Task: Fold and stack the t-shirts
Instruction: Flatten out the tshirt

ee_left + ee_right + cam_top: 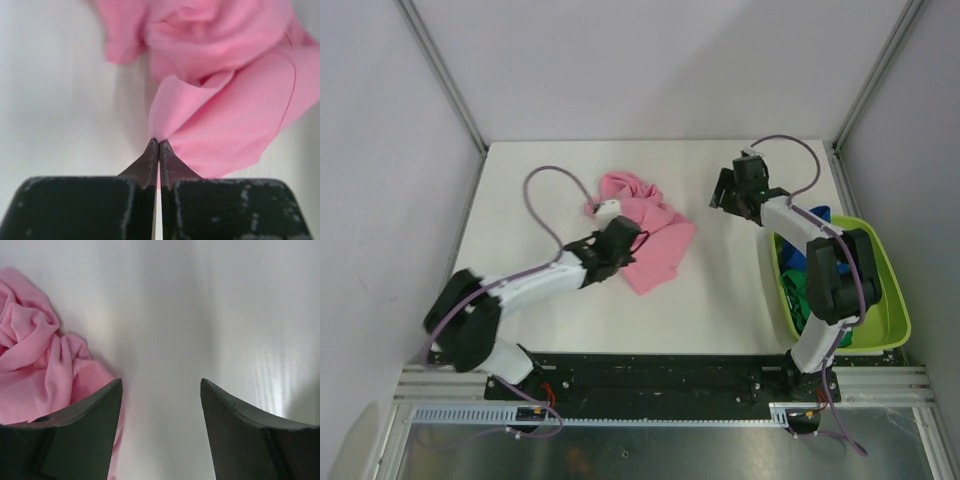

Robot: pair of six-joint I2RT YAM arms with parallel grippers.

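One crumpled pink t-shirt [650,225] lies on the white desk [740,290], slightly left of centre, with the left jaws pinched shut on a fold at its near edge. The right jaws hang wide apart over the desk beside it, holding nothing. A green t-shirt [798,298] and a blue t-shirt [794,257] sit bunched in the lime tub [892,310] at the right.

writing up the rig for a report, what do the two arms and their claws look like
Left arm and right arm: white shells, black joints, a lilac cable each. Left claw and right claw: two black tapering fingers, the left ones scuffed.
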